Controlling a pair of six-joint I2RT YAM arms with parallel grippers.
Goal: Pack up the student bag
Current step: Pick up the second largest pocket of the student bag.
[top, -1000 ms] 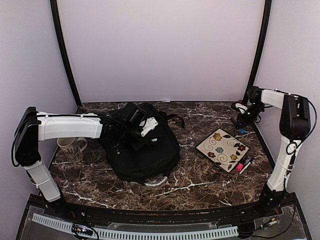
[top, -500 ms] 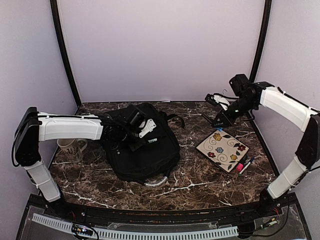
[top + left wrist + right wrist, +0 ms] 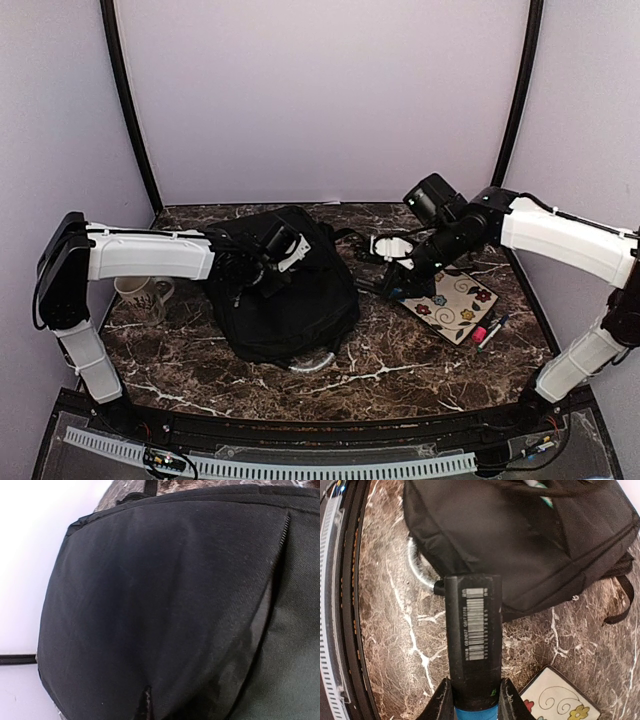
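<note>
Top view: the student bag (image 3: 285, 300) is laid flat on the desk (image 3: 400, 370), left of centre. The left claw (image 3: 275, 262) is parked on the bag's far upper part. Whether it's spread or pinching fabric can't be told from here. The big change is on the right: within the last second the arm has been swung over from the far right corner, and the right claw (image 3: 393, 265) is now hung just beside the bag's right edge, over the far-left corner of the floral plate (image 3: 450, 298). A mug (image 3: 135, 292) is tucked at the left and a pink marker (image 3: 482, 333) is left near the plate.

Left wrist view: nothing but black bag fabric and a zipper line is shown, bar the fingertips at the bottom edge, so no help there.

Right wrist view: a black bar (image 3: 472, 625) with a barcode label is pinched firmly at its blue end, pointed toward the bag.

So the carry is judged basically done. Dropping it in is probably next, provided an opening is actually held ready, which can't be confirmed.
</note>
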